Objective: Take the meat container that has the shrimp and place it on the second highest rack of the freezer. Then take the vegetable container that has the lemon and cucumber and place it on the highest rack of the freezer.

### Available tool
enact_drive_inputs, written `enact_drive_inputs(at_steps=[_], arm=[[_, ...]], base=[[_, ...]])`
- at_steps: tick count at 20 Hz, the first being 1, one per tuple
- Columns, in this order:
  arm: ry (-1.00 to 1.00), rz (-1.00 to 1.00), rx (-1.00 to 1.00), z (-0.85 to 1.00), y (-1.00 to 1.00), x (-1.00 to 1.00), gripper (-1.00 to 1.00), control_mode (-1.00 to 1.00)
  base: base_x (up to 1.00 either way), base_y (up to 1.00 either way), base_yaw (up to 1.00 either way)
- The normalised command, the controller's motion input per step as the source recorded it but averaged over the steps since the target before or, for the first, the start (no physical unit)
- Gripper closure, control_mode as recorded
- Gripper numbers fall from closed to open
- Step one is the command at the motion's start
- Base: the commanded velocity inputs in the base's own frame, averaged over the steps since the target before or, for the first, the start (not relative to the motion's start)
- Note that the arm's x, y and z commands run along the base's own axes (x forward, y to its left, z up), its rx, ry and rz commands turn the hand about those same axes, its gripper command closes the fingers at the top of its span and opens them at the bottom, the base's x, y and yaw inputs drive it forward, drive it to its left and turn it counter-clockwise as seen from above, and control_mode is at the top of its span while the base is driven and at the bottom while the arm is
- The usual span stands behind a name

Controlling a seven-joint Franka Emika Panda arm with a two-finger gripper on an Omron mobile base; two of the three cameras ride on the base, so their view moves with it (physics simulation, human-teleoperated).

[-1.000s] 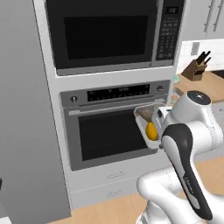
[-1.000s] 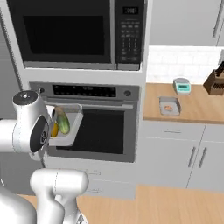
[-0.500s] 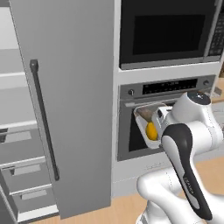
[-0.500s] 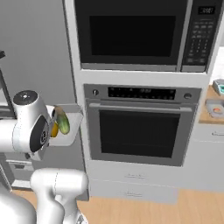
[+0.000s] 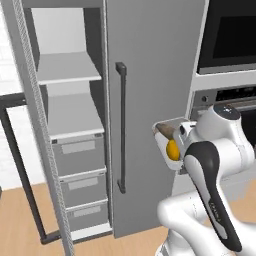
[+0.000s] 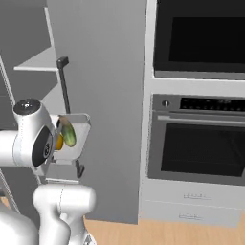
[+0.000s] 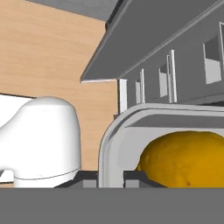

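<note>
One white vegetable container [image 5: 167, 142] is up in the air, clamped in the gripper [image 7: 111, 177], fingers squeezed tight on its rim. It's about level with the open face up, hanging right in front of the freezer [image 5: 150, 75] door panel. The lemon [image 5: 173, 150] sits low in it, and the cucumber [image 6: 68, 132] lies flat on the bottom. In the hand view the lemon [image 7: 186, 158] sits inside the tray rim [image 7: 109, 144].

Just left of the tray is the dark bar handle [image 5: 120, 127]. Further left and back, the compartment is open: three grey drawers [image 5: 77, 155] stacked below, the second shelf [image 5: 72, 117] above them, then the highest rack [image 5: 67, 68]. To the right is a black wall oven [image 6: 198, 143].
</note>
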Motion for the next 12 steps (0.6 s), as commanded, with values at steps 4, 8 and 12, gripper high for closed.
enact_drive_inputs(at_steps=[4,8,12], arm=[[0.00,0.00,0.00,0.00,0.00,0.00,1.00,1.00],[0.00,0.00,0.00,0.00,0.00,0.00,1.00,1.00],[0.00,0.00,0.00,0.00,0.00,0.00,1.00,1.00]], base=[[0.00,0.70,0.00],[0.00,0.45,0.03],[0.00,0.32,0.07]])
